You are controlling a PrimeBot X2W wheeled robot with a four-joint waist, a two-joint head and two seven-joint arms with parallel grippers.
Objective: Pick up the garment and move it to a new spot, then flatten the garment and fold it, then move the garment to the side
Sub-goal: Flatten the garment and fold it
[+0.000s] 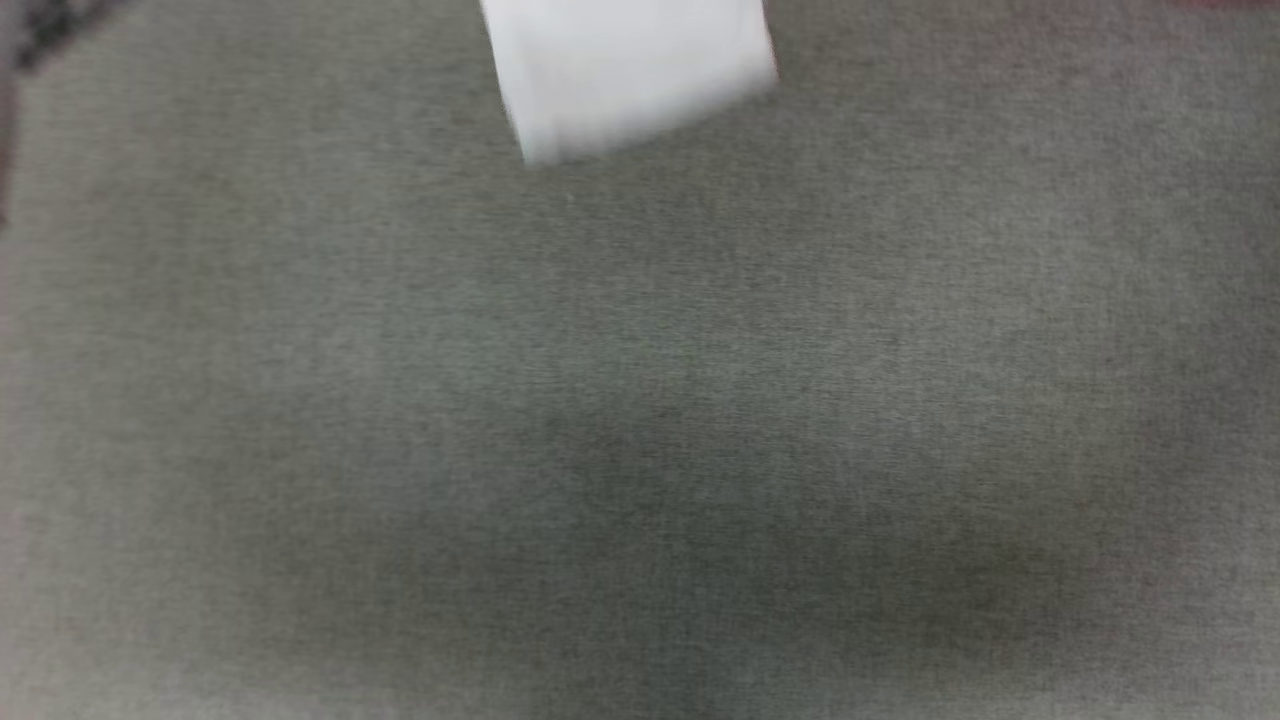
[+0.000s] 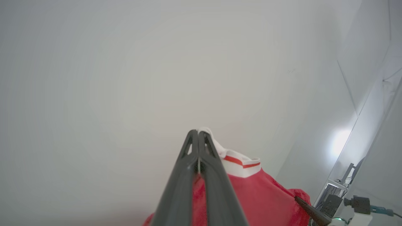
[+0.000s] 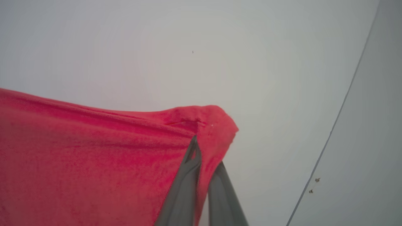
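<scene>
In the left wrist view my left gripper (image 2: 198, 133) is shut on the garment (image 2: 263, 197), a bright red jersey, pinching its white edge with a red stripe; red cloth hangs to the right of the fingers. My right gripper (image 3: 201, 141) in the right wrist view is shut on a red corner of the garment (image 3: 94, 150), which stretches off to the left and drapes over the fingertips. Both grippers point up at a pale wall or ceiling, so the jersey is held in the air.
The blurred head view looks down on a grey woven surface (image 1: 640, 400) with a white patch (image 1: 630, 75) at the top middle. The other arm's dark fingertip (image 2: 311, 212) and some equipment (image 2: 355, 204) show at the left wrist view's lower right.
</scene>
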